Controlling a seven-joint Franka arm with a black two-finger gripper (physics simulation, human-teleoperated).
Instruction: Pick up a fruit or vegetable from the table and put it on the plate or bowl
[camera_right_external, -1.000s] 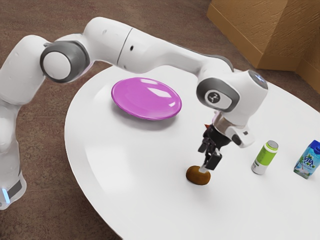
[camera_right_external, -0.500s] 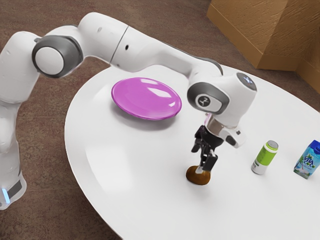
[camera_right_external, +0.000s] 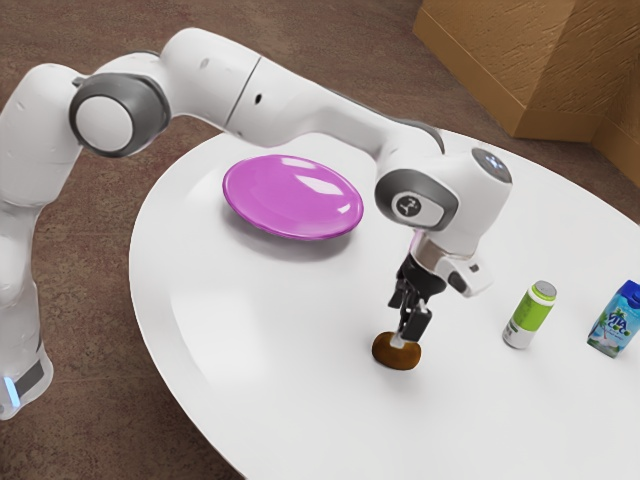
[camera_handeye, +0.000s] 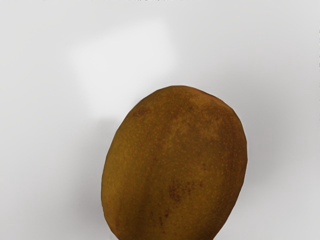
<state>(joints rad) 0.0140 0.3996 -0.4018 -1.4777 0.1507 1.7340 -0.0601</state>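
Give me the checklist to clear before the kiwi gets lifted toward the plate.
1. Hand down on the kiwi: ok.
2. Kiwi resting on the table: ok.
3. Kiwi held firmly: cannot tell.
4. Purple plate bare, ready to receive: ok.
5. Stretch of table between kiwi and plate free of obstacles: ok.
6. Green bottle and carton stand apart from the hand, away from the plate side: ok.

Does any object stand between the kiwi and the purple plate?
Nothing visible does. Only bare white table lies between the kiwi and the purple plate; the green bottle and the carton stand on the kiwi's other side.
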